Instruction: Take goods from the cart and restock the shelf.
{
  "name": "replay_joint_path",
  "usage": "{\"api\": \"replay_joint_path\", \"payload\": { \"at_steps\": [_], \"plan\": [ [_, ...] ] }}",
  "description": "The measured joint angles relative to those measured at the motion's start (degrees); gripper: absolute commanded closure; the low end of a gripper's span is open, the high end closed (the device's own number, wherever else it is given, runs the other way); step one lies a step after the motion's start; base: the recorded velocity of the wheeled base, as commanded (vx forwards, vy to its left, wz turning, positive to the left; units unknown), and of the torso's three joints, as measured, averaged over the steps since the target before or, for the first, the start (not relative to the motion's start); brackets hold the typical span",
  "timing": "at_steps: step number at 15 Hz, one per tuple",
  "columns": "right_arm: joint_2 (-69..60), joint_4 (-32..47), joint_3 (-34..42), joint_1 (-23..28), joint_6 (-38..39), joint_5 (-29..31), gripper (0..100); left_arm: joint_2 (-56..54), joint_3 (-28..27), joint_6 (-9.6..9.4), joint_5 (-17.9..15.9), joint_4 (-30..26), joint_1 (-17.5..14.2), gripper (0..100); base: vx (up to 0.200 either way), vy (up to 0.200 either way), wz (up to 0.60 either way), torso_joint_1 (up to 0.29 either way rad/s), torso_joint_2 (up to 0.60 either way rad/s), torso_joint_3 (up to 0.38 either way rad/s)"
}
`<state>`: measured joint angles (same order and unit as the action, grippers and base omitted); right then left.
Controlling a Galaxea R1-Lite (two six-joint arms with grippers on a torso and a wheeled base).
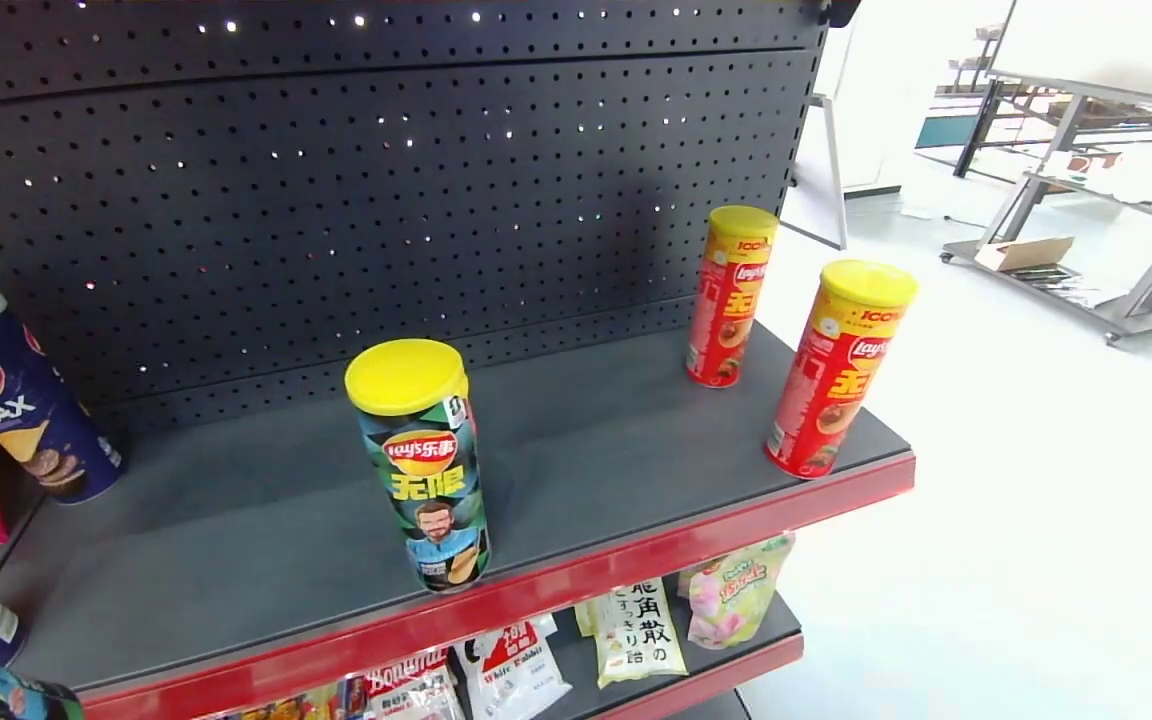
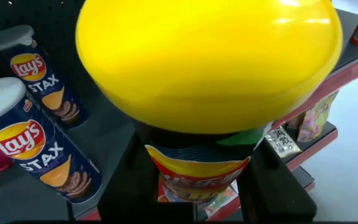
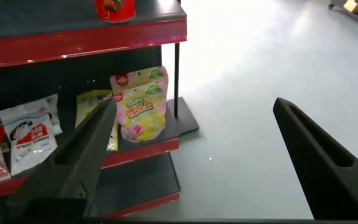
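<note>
Left gripper: clamped on a chip can with a yellow lid, one dark finger against each side of the can body. The can sits at the front red edge of the shelf, towards the end where two blue cans stand. Cannot tell whether its base rests on the board.

Right gripper: released, fingers spread wide with nothing between them. It is off the shelf's open end, low down, level with the lower tiers where snack bags lie.

On the shelf: a green-patterned can is upright at the front edge, mid-length. Two red cans are upright at the open end, one by the back panel and one near the front edge.
</note>
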<state>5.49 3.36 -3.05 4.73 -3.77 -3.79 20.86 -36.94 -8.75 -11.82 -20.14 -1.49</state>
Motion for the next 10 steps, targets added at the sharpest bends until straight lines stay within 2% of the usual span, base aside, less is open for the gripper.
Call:
{"api": "replay_joint_path", "payload": {
  "at_steps": [2,6,10],
  "plan": [
    [0.0,-0.7,0.7,0.0,1.7,0.1,0,0.5,0.0,0.61,0.0,0.4,0.0,100,0.000,0.000,0.00,0.000,0.00,0.000],
    [0.0,-3.2,2.8,0.0,3.1,0.5,0,4.0,0.2,0.68,-0.4,4.3,0.0,100,0.000,0.000,0.00,0.000,0.00,0.000],
    [0.0,-3.2,3.0,0.0,3.2,0.6,0,9.4,0.4,0.66,-0.5,5.4,0.0,100,0.000,0.000,0.00,0.000,0.00,0.000]
  ]
}}
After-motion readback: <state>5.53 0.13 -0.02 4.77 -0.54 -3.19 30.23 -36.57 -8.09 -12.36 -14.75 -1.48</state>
